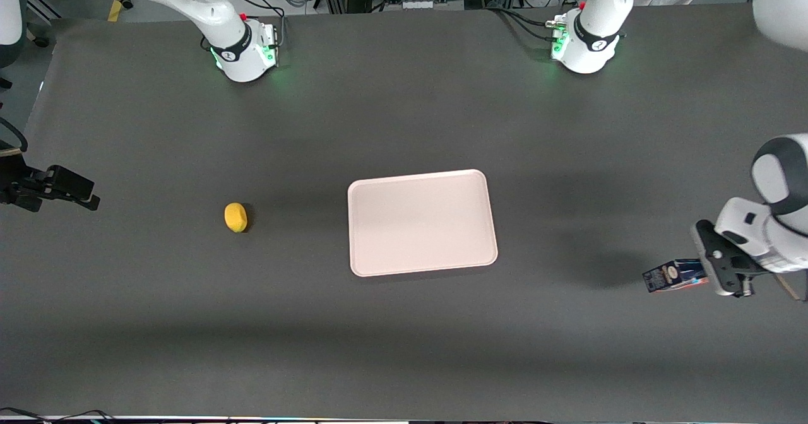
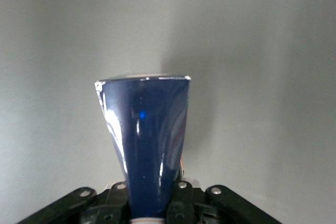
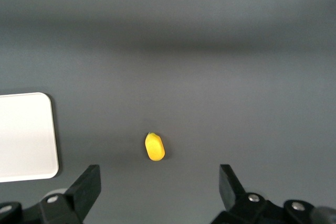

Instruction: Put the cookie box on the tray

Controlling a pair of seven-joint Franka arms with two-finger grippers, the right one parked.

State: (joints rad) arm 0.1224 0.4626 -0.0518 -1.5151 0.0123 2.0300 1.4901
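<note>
The cookie box (image 1: 673, 276), a small dark navy carton with a round white-and-red logo, is held above the table at the working arm's end, well off to the side of the tray. My left gripper (image 1: 706, 275) is shut on one end of it. In the left wrist view the box (image 2: 149, 145) sticks out from between the fingers (image 2: 189, 198), its glossy blue face toward the camera. The pale pink tray (image 1: 421, 222) lies flat in the middle of the table with nothing on it. It also shows in the right wrist view (image 3: 26, 135).
A small yellow rounded lump (image 1: 235, 217) lies on the dark table beside the tray, toward the parked arm's end; it also shows in the right wrist view (image 3: 154, 147). Both arm bases (image 1: 584, 42) stand at the table's edge farthest from the front camera.
</note>
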